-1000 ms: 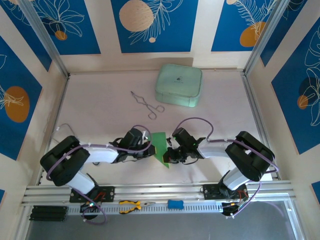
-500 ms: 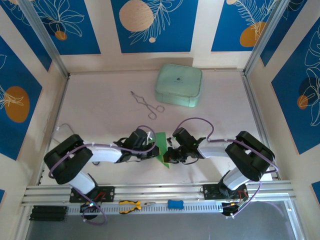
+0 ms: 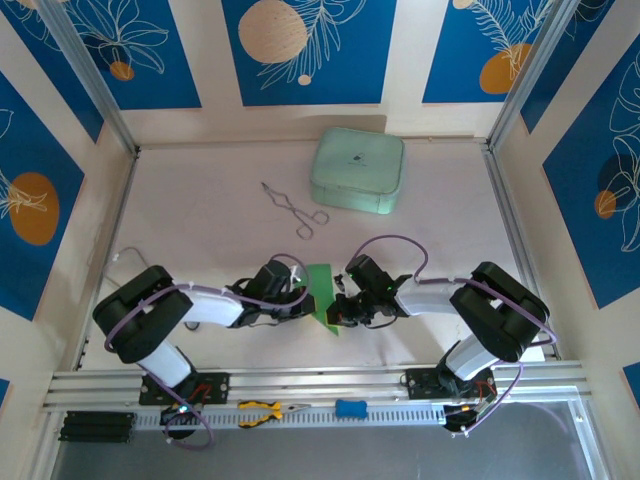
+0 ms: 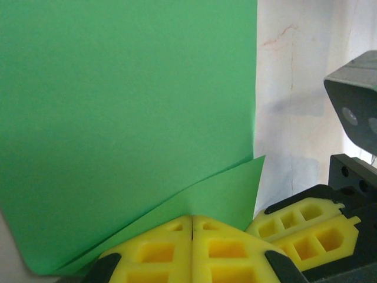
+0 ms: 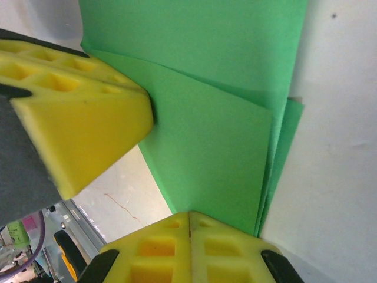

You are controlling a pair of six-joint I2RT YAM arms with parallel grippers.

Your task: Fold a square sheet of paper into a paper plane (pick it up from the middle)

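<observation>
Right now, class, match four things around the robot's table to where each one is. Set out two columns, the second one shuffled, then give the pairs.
Things:
1. paper
2. case
3. tongs
4. pliers

Places:
A. on the rail by the arm bases
B. at the far edge of the table
C. pinched by the left fingers and the right fingers
D. lying on the table just left of the case

Pairs: 1-C, 2-B, 3-D, 4-A
</observation>
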